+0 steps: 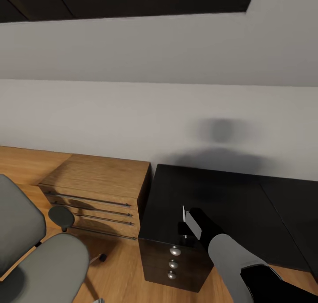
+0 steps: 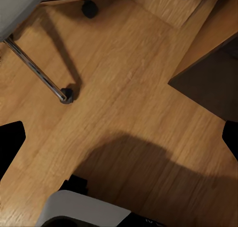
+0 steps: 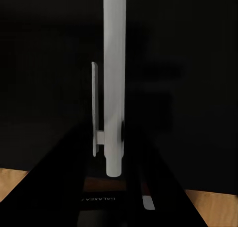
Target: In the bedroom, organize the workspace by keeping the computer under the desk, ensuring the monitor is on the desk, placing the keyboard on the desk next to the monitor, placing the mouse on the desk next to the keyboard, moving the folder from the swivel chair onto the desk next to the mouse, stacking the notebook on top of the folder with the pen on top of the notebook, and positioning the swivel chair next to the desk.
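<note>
Right pincer (image 1: 184, 222): it is clenching around a white pen (image 1: 183, 213), with the dark arm reaching in from the near right.
Pen: it is lying roughly level in the grasp above the near left part of the worktop; in the right wrist view its white barrel (image 3: 115, 83) is showing a flat clip along one side. Whether it is touching the surface cannot be told.
Worktop (image 1: 229, 197): its glossy black top is running off to the right along the wall, and the part of it in view is lying bare.
Drawer unit (image 1: 173, 263): it is sitting under the worktop's left end, showing three round silver knobs.
Left pincer (image 2: 119, 137): it is hanging released over the wooden floor (image 2: 124, 103), its black fingers (image 2: 11, 142) spread wide to either edge of the left wrist view.
Swivel chair (image 1: 39, 258): it is standing at the near left, well apart from the worktop, its grey seat and back facing the camera; the left wrist view is catching a metal leg (image 2: 34, 70) ending in a castor (image 2: 66, 95).
Wooden cabinet (image 1: 97, 179): it is standing just beside the worktop's left end, against the pale wall (image 1: 132, 117).
</note>
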### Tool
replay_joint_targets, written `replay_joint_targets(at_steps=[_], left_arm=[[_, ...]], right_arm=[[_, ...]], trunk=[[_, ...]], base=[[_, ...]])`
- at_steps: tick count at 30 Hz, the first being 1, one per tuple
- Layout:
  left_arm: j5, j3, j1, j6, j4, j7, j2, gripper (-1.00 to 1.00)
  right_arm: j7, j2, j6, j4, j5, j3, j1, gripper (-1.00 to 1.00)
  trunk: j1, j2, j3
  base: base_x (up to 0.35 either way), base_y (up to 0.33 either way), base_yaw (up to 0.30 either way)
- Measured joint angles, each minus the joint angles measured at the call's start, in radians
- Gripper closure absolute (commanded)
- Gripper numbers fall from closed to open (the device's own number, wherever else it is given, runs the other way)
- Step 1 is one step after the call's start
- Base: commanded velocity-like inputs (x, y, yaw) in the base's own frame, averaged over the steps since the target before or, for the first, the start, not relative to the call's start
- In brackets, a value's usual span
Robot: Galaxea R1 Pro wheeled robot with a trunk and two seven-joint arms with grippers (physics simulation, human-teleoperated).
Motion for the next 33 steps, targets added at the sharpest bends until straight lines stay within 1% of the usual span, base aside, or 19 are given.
replay_joint_targets(at_steps=[14,18,23,27,33], left_arm=[[0.000,0.000,0.000,0.000,0.000,0.000,0.000,-1.00],[0.001,0.003,0.000,0.000,0.003,0.001,0.001,-1.00],[0.000,0.001,0.000,0.000,0.006,-0.002,0.000,-1.00],[0.000,0.000,0.000,0.000,0.006,-0.002,0.000,-1.00],[0.000,0.000,0.000,0.000,0.006,-0.002,0.000,-1.00]], right_arm=[[0.000,0.000,0.000,0.001,0.000,0.000,0.000,1.00],[-0.001,0.000,0.001,-0.003,0.000,-0.007,0.000,1.00],[-0.002,0.000,0.003,-0.004,0.000,-0.012,0.000,1.00],[-0.001,0.000,0.003,-0.003,0.000,-0.011,0.000,1.00],[-0.003,0.000,0.002,-0.002,0.001,-0.011,0.000,1.00]], trunk=[[-0.054,0.098,0.044],[-0.054,0.098,0.044],[-0.054,0.099,0.047],[-0.054,0.099,0.048],[-0.053,0.099,0.048]], base=[[0.000,0.000,0.000],[0.000,0.000,-0.001],[-0.034,-0.010,-0.195],[-0.195,-0.116,-0.181],[-0.251,-0.162,-0.027]])
